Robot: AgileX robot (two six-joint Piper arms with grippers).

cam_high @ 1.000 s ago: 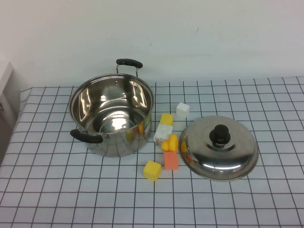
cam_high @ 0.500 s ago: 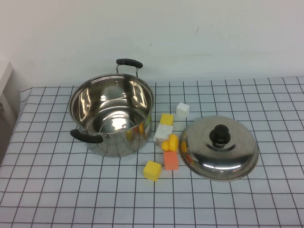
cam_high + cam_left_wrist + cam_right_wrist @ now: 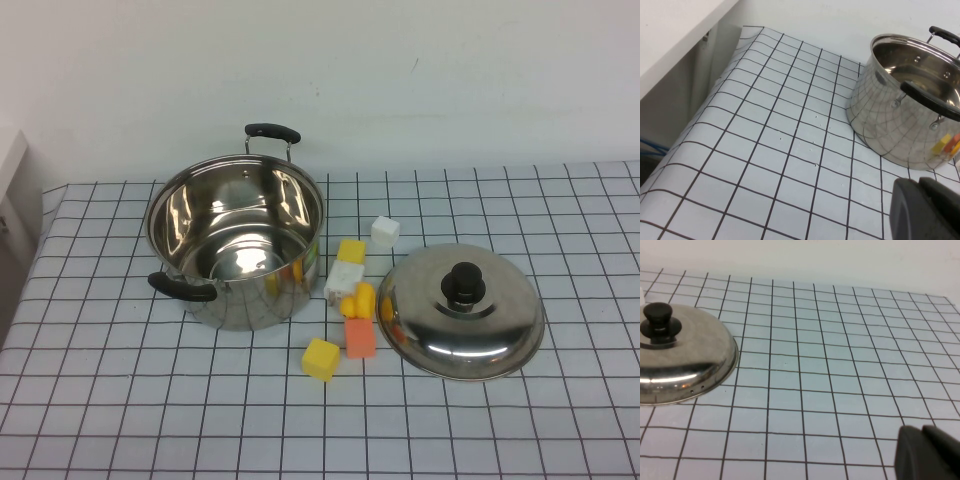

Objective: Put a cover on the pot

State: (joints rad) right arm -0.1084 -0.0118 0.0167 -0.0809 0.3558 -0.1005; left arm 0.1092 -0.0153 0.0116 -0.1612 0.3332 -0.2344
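Note:
The shiny steel pot (image 3: 238, 244) stands open and empty at the left of the checked table, with black handles at its far and near sides. It also shows in the left wrist view (image 3: 907, 112). The domed steel lid (image 3: 461, 310) with a black knob lies flat on the table to the pot's right, and shows in the right wrist view (image 3: 675, 352). Neither arm shows in the high view. My left gripper (image 3: 919, 184) is shut and empty, held back from the pot. My right gripper (image 3: 921, 430) is shut and empty, well apart from the lid.
Several small blocks lie between pot and lid: a white one (image 3: 384, 232), a yellow one (image 3: 351, 251), an orange one (image 3: 359, 338) and a yellow one (image 3: 321, 359) nearest the front. A white shelf edge (image 3: 675, 35) stands left of the table.

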